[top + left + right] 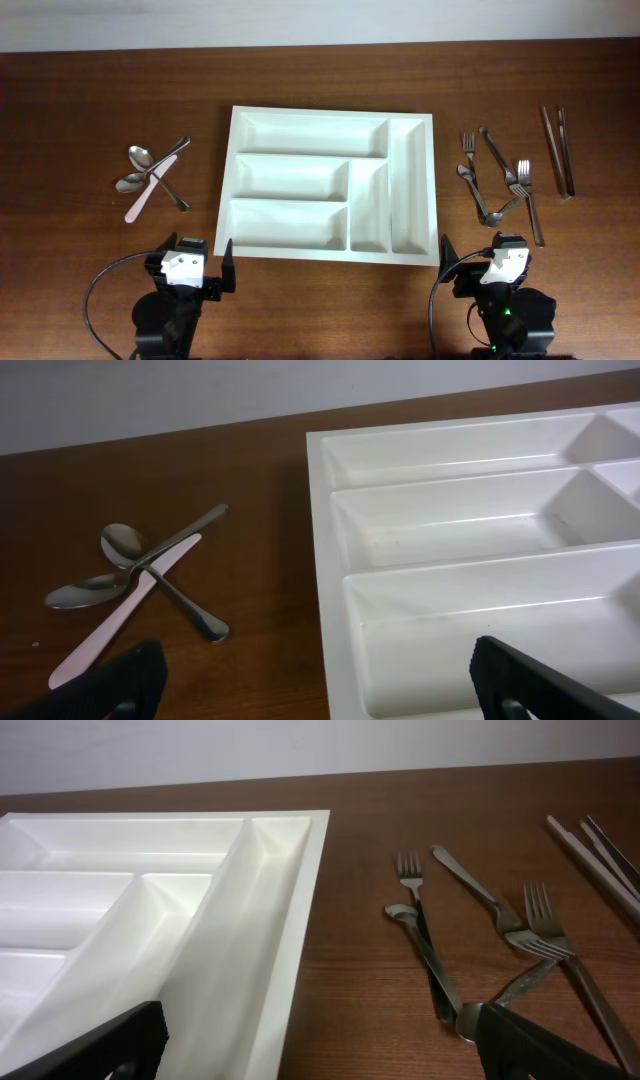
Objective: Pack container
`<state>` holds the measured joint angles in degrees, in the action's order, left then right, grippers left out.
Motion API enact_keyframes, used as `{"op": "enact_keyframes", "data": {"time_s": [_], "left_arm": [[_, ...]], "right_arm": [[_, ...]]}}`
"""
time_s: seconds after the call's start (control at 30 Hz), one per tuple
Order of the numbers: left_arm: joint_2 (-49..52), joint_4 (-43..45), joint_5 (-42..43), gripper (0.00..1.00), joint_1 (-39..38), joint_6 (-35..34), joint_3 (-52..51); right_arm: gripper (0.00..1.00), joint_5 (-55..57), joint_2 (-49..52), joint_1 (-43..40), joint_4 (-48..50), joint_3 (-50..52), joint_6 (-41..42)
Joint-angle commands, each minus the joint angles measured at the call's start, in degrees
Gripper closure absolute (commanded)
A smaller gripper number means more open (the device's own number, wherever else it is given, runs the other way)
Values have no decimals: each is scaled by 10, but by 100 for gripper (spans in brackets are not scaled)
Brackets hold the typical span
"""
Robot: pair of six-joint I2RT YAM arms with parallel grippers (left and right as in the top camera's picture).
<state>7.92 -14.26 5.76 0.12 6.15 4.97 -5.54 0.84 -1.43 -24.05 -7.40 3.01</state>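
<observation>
- Nearest us, our left pincer [320, 685] and right pincer [320, 1035] both gape wide, gripping nothing.
- Just beyond them, the white container [295, 153] lies flat at mid-desk [80, 100].
- We see crossed spoons [140, 156] to its left and forks [523, 172] to its right.

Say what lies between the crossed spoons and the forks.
Only the large white plastic five-compartment cutlery tray, with bare wooden table either side, seen overhead.
</observation>
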Motion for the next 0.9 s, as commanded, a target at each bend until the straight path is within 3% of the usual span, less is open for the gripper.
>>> {"op": "enact_keyframes", "data": {"time_s": [0.0,0.87], "left_arm": [[-7,2,-2,1,-2,-1,-5],[-7,6,-13,1,-2,-1,-5]], "right_arm": [[1,-5,-5,4,-2,3,5],[1,-3,-5,4,-2,3,5]]}}
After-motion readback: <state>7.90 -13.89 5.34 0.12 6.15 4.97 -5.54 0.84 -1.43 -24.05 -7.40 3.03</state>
